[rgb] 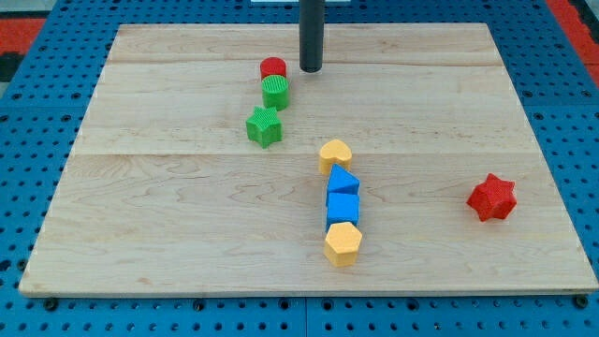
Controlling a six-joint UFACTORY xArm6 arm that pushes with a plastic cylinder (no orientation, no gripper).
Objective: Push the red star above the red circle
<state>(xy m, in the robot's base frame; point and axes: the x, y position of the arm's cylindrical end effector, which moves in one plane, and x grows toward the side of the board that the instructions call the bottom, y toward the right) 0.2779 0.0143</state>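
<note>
The red star (492, 197) lies near the board's right edge, in the lower right part. The red circle (273, 67) sits near the view's top, left of centre, touching a green circle (276, 92) just below it. My tip (311, 68) stands just right of the red circle, a small gap apart, and far up and left of the red star.
A green star (265, 125) lies below the green circle. A column of blocks stands at centre: a yellow heart (335, 153), a blue triangle (343, 181), a blue cube (343, 209), a yellow hexagon (343, 243). The wooden board (140, 234) rests on a blue pegboard.
</note>
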